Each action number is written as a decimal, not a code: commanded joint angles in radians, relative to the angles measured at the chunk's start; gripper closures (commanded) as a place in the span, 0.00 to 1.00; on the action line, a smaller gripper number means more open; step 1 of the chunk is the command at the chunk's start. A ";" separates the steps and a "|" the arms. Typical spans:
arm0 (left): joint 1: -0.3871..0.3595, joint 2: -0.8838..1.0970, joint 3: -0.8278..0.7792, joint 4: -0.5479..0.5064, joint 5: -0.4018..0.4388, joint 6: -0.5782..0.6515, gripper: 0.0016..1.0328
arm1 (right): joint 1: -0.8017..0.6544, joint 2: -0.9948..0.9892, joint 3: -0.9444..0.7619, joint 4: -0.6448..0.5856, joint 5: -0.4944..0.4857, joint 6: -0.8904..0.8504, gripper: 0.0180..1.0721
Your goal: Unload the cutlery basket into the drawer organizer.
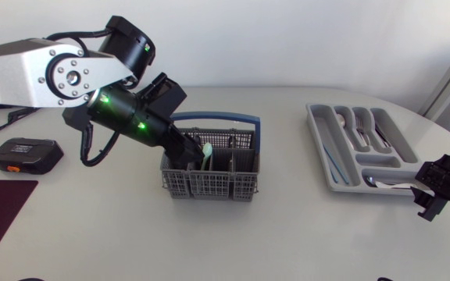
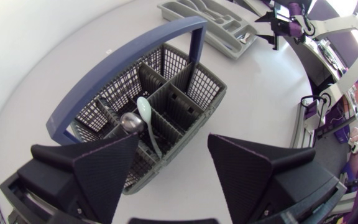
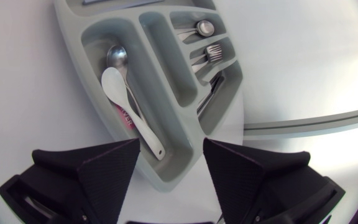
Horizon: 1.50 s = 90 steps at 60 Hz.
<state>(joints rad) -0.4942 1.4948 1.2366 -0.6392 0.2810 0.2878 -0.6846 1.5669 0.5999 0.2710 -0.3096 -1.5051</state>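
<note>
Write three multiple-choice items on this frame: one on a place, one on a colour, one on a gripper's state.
1. Where is the left gripper?
A. over the cutlery basket
B. over a cutting board
C. over a dish rack

2. What colour is the basket's handle?
A. red
B. blue
C. yellow

3. How is the right gripper, above the drawer organizer?
A. shut on a fork
B. shut on a knife
C. open, holding nothing

Answers:
1 A: the left wrist view looks down into the basket's compartments.
2 B: the arch over the grey mesh is blue.
3 C: its fingers stand apart, and the white spoon lies in the organizer ahead of them.
</note>
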 commanded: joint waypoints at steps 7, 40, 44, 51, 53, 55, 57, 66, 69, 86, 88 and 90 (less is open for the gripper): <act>0.002 -0.021 -0.046 -0.010 -0.006 0.010 0.24 | -0.018 -0.145 0.024 -0.167 -0.057 0.095 0.17; -0.052 -0.016 -0.146 0.231 -0.071 -0.111 0.26 | 0.326 -0.375 0.028 -0.495 0.000 0.579 0.17; -0.060 -0.016 -0.146 0.243 -0.086 -0.119 0.33 | 0.382 -0.381 0.044 -0.526 0.018 0.641 0.17; -0.060 -0.021 -0.147 0.263 -0.111 -0.137 0.42 | 0.474 -0.390 0.072 -0.566 0.060 0.724 0.17; -0.056 -0.019 -0.149 0.265 -0.118 -0.141 0.43 | 0.511 -0.395 0.080 -0.573 0.087 0.753 0.17; -0.055 -0.019 -0.150 0.269 -0.118 -0.144 0.43 | 0.537 -0.400 0.086 -0.581 0.101 0.773 0.17; -0.053 -0.016 -0.152 0.273 -0.118 -0.148 0.46 | 0.562 -0.406 0.090 -0.590 0.112 0.792 0.17; -0.043 0.038 -0.132 0.277 -0.120 -0.184 0.55 | 0.665 -0.404 0.116 -0.607 0.181 0.872 0.17; -0.035 0.048 -0.127 0.279 -0.118 -0.191 0.58 | 0.695 -0.400 0.126 -0.610 0.201 0.893 0.17; -0.010 0.093 -0.154 0.362 -0.118 -0.191 0.59 | 0.816 -0.393 0.138 -0.630 0.273 0.974 0.17; -0.010 0.094 -0.161 0.378 -0.118 -0.191 0.59 | 0.823 -0.393 0.141 -0.632 0.277 0.977 0.17; -0.010 0.097 -0.169 0.400 -0.118 -0.191 0.59 | 0.826 -0.395 0.144 -0.635 0.279 0.980 0.17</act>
<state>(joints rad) -0.5114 1.5627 1.1053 -0.2657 0.1665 0.1116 0.1261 1.1679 0.7197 -0.3450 -0.0452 -0.5594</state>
